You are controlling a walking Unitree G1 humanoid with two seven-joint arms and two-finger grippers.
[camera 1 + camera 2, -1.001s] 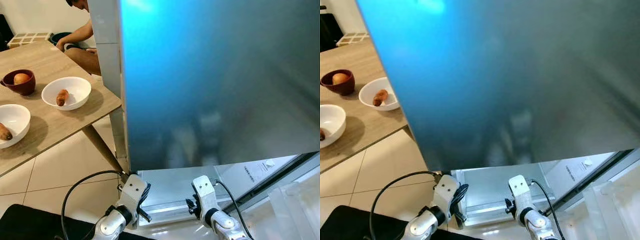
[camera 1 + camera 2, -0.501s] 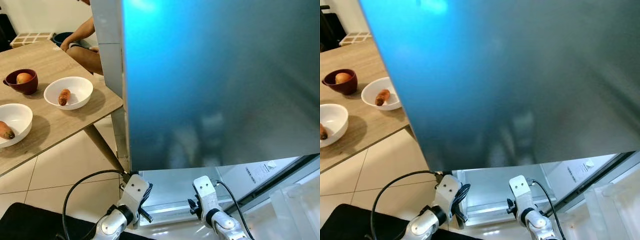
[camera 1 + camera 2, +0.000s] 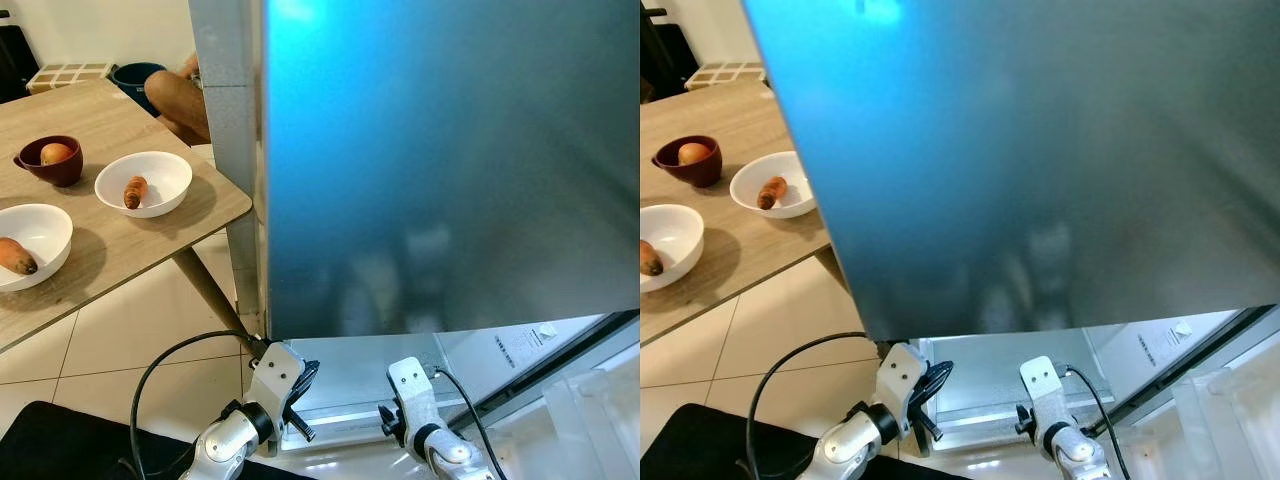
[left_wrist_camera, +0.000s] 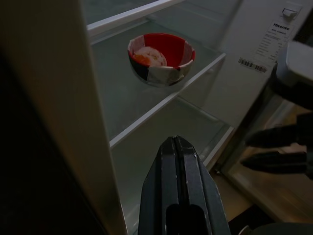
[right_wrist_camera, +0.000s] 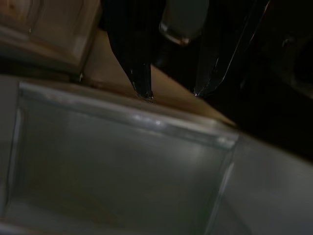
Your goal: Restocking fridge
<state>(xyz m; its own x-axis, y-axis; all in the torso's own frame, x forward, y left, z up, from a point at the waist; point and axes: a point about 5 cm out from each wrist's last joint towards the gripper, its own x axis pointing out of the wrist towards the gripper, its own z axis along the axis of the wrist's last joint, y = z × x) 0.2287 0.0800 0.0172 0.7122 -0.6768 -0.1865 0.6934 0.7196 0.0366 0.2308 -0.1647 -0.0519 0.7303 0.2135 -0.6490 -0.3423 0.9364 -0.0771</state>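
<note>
The fridge stands with its wide blue-grey door (image 3: pixel 450 170) swung across most of the eye views. Inside, a red bowl (image 4: pixel 161 58) with food in it sits on a glass shelf (image 4: pixel 146 103). My left gripper (image 4: pixel 177 143) points into the fridge below that shelf, shut with nothing in it. My right gripper (image 5: pixel 171 93) is open, its fingertips (image 5: pixel 144 92) just above the rim of a clear drawer (image 5: pixel 122 166). Both silver arms, left (image 3: pixel 245 430) and right (image 3: pixel 425 440), reach in low under the door.
A wooden table (image 3: pixel 110 240) stands on my left with a maroon bowl (image 3: pixel 48 162) holding an orange fruit and two white bowls (image 3: pixel 143 185), (image 3: pixel 30 245), each with a sweet potato. A person (image 3: pixel 178 92) sits behind the table. Tiled floor (image 3: pixel 130 330) lies between.
The whole picture has shifted slightly to the right, so the camera has turned. The person has drawn back behind the fridge's edge. Both arms sit at about the same height as before.
</note>
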